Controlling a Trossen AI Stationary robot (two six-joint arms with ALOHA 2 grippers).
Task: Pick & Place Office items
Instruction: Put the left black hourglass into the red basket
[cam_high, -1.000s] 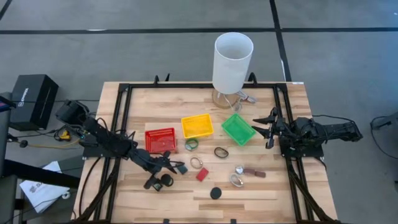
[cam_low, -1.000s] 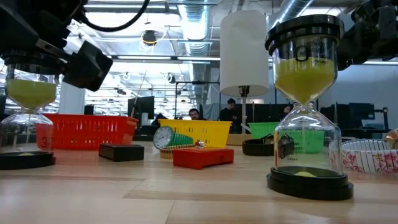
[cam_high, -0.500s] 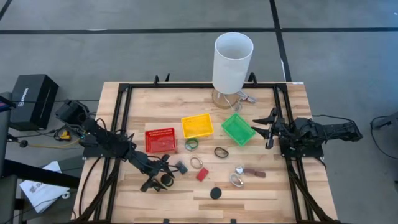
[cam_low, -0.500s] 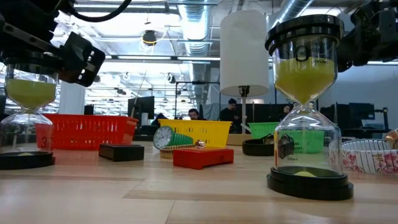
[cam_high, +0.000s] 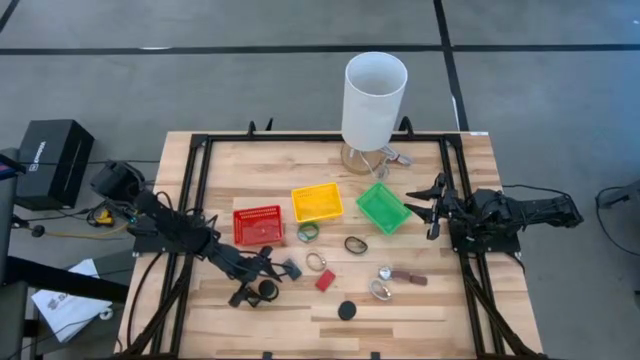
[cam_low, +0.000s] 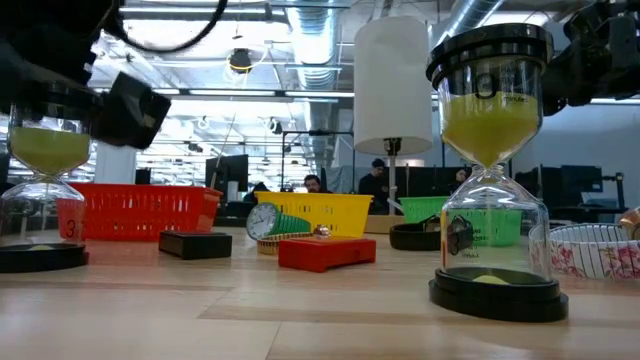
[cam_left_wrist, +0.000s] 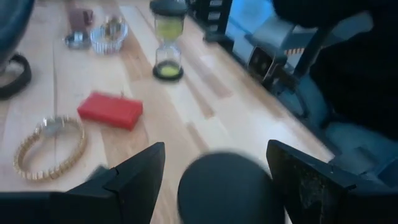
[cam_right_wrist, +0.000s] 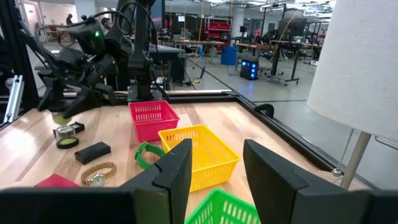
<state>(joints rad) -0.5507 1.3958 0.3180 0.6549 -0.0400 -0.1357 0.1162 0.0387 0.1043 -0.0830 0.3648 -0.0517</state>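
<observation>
A small hourglass with black caps and yellow-green sand (cam_high: 268, 291) (cam_low: 40, 190) stands upright on the wooden table (cam_high: 230, 185) near its front left. My left gripper (cam_high: 256, 283) (cam_left_wrist: 216, 149) is open, one finger on either side of the hourglass's black top (cam_left_wrist: 227, 190); I cannot tell whether they touch it. A second hourglass (cam_high: 347, 310) (cam_low: 490, 170) stands farther right. Between them lie a dark block (cam_high: 291, 268), a red block (cam_high: 325, 280) and a gold watch (cam_high: 316, 261). My right gripper (cam_high: 432, 205) (cam_right_wrist: 217, 146) waits open at the table's right.
Red (cam_high: 258, 225), yellow (cam_high: 317, 202) and green (cam_high: 383, 207) baskets stand mid-table, a tall white cylinder (cam_high: 374, 100) behind them. A green band (cam_high: 308, 232), black ring (cam_high: 356, 244), silvery clip (cam_high: 385, 271), brown piece (cam_high: 408, 277) and bracelet (cam_high: 380, 290) lie around.
</observation>
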